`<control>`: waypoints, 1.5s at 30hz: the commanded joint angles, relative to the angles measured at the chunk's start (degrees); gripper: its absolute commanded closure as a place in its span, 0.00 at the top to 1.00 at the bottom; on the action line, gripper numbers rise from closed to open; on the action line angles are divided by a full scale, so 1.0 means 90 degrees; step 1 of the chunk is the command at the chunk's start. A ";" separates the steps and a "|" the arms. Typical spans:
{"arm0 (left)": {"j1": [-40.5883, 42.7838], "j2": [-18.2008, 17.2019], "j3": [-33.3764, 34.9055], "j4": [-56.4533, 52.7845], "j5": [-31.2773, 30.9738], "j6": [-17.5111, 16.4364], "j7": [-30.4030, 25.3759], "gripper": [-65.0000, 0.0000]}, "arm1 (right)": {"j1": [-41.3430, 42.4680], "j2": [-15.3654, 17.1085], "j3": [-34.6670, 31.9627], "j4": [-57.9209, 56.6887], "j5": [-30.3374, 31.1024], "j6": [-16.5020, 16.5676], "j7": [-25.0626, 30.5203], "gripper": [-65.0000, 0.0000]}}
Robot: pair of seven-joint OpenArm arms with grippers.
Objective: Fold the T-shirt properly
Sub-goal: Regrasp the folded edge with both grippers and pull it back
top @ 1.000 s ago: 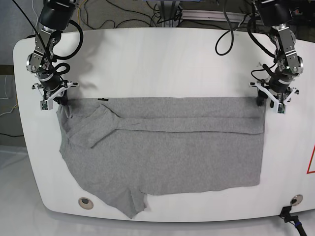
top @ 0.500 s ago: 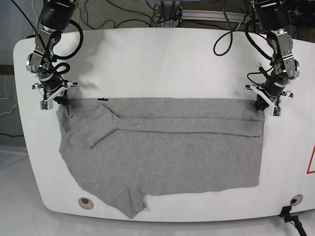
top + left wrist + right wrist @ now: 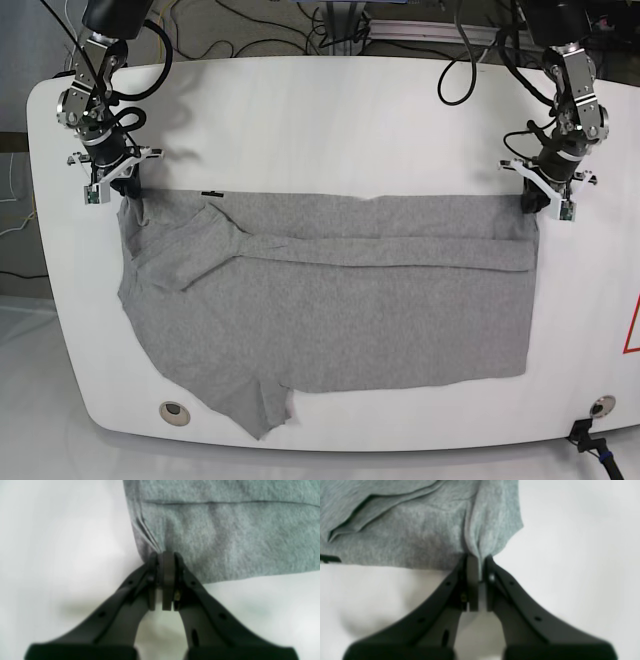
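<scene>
The white table (image 3: 300, 110) takes up most of the room, and the grey shirt (image 3: 340, 300) lies spread across its near half, stretched flat between the two claws, which sit at its far corners. A folded band of cloth runs across the shirt just below the line joining them, and one sleeve points toward the table's near edge, well away from either claw. The left claw (image 3: 163, 557) is clamped on one far corner of the shirt, cloth bunching into thin pleats right at its tips. The right claw (image 3: 477, 558) is pinched on the opposite far corner, a ridge of fabric rising from between its fingers. A small dark mark (image 3: 210, 191), maybe a tag though it's too tiny to say, sits at the far hem near the right claw.
</scene>
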 commanded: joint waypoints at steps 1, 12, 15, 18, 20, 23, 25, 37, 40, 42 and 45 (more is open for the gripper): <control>0.0236 -0.0031 0.0003 -0.0065 0.0346 0.0004 0.0615 0.00 | -0.0200 -0.0054 0.0016 0.0142 -0.0230 0.0030 -0.0421 0.00; 0.1770 -0.0217 -0.0027 0.0560 0.0336 0.0004 0.0615 0.00 | -0.1577 -0.0084 0.0035 0.0611 -0.0230 0.0196 -0.0402 0.00; 0.2083 -0.0441 -0.0027 0.0560 0.0326 0.0004 0.0615 0.00 | -0.1958 -0.0084 0.0035 0.0895 -0.0230 0.0196 -0.0392 0.00; 0.2278 -0.0451 -0.0085 0.0560 0.0326 -0.0006 0.0615 0.00 | -0.2222 -0.0084 0.0035 0.0982 -0.0230 0.0196 -0.0392 0.00; 0.2405 -0.0451 -0.0241 0.0560 0.0326 -0.0016 0.0615 0.00 | -0.2398 -0.0084 0.0035 0.0982 -0.0230 0.0196 -0.0392 0.00; 0.2473 -0.0451 -0.0398 0.0541 0.0346 -0.0446 0.0615 0.00 | -0.2642 -0.0084 0.0035 0.0982 -0.0230 0.0196 -0.0392 0.00; 0.2590 -0.0451 -0.0544 0.0531 0.0355 -0.0661 0.0625 0.00 | -0.2788 -0.0084 0.0035 0.0992 -0.0230 0.0196 -0.0392 0.00; 0.3382 -0.0451 -0.0847 0.0541 0.0346 -0.0709 0.0615 0.00 | -0.3775 -0.0084 0.0045 0.1295 -0.0230 0.0196 -0.0392 0.00; 0.3411 -0.0451 -0.0847 0.0541 0.0346 -0.0709 0.0615 0.00 | -0.3873 -0.0084 0.0045 0.1295 -0.0230 0.0196 -0.0392 0.00; 0.3411 -0.0451 -0.0847 0.0541 0.0355 -0.0709 0.0615 0.00 | -0.3873 -0.0084 0.0045 0.1295 -0.0230 0.0196 -0.0392 0.00; 0.3411 -0.0441 -0.0847 0.0531 0.0355 -0.0709 0.0615 0.00 | -0.3853 -0.0084 0.0045 0.1275 -0.0230 0.0196 -0.0392 0.00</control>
